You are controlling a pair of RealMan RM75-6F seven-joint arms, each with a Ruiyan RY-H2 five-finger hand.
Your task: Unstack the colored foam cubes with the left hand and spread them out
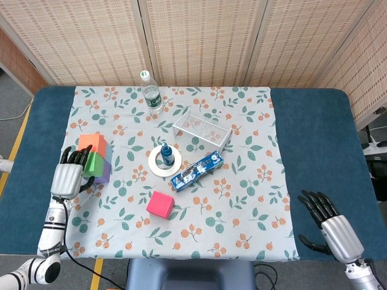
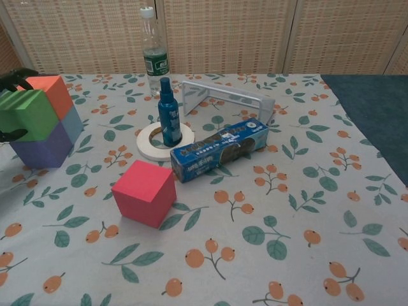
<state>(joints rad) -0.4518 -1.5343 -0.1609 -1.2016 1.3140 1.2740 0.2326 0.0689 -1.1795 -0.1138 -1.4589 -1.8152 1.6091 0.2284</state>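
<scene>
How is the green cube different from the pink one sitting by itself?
The green cube sits stacked on a purple cube, beside an orange cube; the pink cube rests alone on the tablecloth. The left hand has its fingers at the green cube; nothing touches the pink one. Both look like similar-sized plain cubes.

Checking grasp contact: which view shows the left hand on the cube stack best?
Head view. It shows the whole left hand, its dark fingertips reaching the green cube on the purple cube. The chest view catches only dark fingertips at the frame's left edge, around the green cube.
</scene>
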